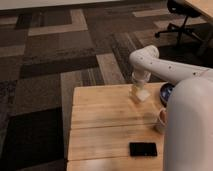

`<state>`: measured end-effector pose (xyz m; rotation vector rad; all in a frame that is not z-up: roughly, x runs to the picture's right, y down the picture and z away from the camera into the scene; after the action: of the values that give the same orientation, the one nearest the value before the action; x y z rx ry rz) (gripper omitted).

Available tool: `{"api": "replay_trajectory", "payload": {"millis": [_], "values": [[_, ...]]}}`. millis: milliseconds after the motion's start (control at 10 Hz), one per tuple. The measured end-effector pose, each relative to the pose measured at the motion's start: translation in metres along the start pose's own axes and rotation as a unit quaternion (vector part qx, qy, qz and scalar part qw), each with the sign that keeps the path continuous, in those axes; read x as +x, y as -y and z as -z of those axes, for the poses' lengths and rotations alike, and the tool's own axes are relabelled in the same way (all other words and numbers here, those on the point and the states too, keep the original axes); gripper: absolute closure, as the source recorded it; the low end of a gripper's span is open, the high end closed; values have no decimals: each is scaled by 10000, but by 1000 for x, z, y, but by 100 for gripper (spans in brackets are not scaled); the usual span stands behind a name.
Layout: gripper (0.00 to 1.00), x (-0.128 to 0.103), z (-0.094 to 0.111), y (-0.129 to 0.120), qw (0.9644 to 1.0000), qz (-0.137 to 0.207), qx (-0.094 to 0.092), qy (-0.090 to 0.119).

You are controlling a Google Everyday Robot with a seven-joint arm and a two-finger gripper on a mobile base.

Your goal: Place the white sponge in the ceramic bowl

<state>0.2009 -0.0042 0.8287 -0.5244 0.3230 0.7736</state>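
My gripper (139,88) hangs over the far right part of the wooden table (100,120), pointing down. It is shut on the white sponge (140,95), a small pale pad held tilted just above the tabletop. The ceramic bowl (165,92), dark blue, sits to the right of the sponge at the table's right edge. My arm's white body hides most of it.
A pale paper cup (160,120) stands on the table's right side, partly behind my arm. A black phone (143,149) lies near the front edge. Patterned carpet surrounds the table, and an office chair (180,15) stands at the far right.
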Motion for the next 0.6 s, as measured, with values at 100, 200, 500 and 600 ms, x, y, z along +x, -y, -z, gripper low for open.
{"api": "replay_trajectory", "payload": {"millis": [100, 200, 500, 600], "values": [[100, 4, 11, 12, 10000, 3, 87, -14], [100, 8, 16, 22, 9999, 1, 168, -22], [100, 31, 27, 80, 9987, 27, 499, -117], [100, 37, 25, 90, 9984, 40, 540, -136]]}}
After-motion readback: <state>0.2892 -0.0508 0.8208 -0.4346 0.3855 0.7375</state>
